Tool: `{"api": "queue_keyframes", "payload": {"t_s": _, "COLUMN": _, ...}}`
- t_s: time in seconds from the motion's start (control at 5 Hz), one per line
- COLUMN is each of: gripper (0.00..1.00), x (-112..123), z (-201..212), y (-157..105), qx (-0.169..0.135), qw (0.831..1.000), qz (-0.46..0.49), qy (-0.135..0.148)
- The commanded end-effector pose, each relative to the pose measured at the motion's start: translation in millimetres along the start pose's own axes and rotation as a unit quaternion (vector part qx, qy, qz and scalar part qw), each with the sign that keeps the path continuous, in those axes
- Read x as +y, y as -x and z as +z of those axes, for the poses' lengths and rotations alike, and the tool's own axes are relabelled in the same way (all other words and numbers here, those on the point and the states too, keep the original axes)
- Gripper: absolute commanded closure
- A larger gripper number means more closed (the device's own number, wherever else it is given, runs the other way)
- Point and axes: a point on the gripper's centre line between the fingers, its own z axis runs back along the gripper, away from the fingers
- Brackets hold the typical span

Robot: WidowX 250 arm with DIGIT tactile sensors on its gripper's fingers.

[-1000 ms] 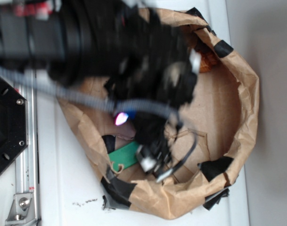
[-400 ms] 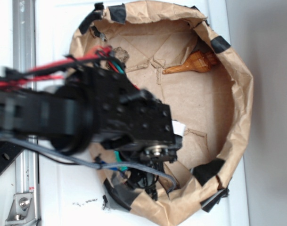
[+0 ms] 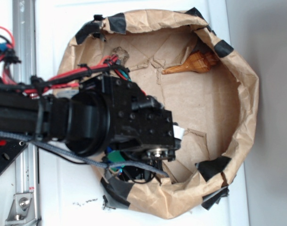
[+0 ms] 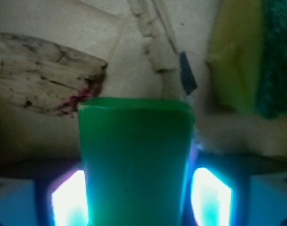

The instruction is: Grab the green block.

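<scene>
Green block [image 4: 136, 162] fills the middle of the wrist view, standing between the two fingers of the gripper [image 4: 138, 197]. One glowing finger pad [image 4: 68, 200] sits on its left side and another sits on its right side, both right up against it. So the gripper is closed down on the green block and has hold of it.

From the outside view, the black robot arm [image 3: 86, 122] reaches in from the left over a bowl made of brown paper [image 3: 247, 94]. The bowl has bits of black tape [image 3: 117, 22] on its rim. Only a small bit of green [image 3: 116, 157] peeks out under the arm, near the bottom left rim of the bowl. The gripper itself is mostly hidden there under the arm.

Near the top right rim lies a brown wooden thing [image 3: 192, 63] on the paper floor, well apart from the arm. In the wrist view, a yellow and dark green sponge [image 4: 249, 56] lies at the top right, behind the block. A rough, worn piece of wood [image 4: 39, 75] lies at the top left. The paper floor between them has folds and a small dark tear [image 4: 186, 77].
</scene>
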Motion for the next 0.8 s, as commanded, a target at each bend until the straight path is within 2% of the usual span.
{"api": "queue_keyframes", "payload": {"t_s": 0.0, "gripper": 1.00, "x": 14.5, "z": 41.3, "y": -4.8, "qx": -0.073, "qw": 0.997, "qz": -0.009, "qy": 0.014}}
{"api": "queue_keyframes", "payload": {"t_s": 0.2, "gripper": 1.00, "x": 40.2, "z": 97.7, "y": -8.8, "qx": -0.179, "qw": 0.983, "qz": -0.030, "qy": 0.006}}
{"api": "queue_keyframes", "payload": {"t_s": 0.4, "gripper": 1.00, "x": 50.9, "z": 151.9, "y": -10.4, "qx": -0.231, "qw": 0.972, "qz": -0.045, "qy": 0.011}}
{"api": "queue_keyframes", "payload": {"t_s": 0.6, "gripper": 1.00, "x": 43.2, "z": 196.8, "y": -5.0, "qx": -0.250, "qw": 0.965, "qz": -0.079, "qy": -0.026}}
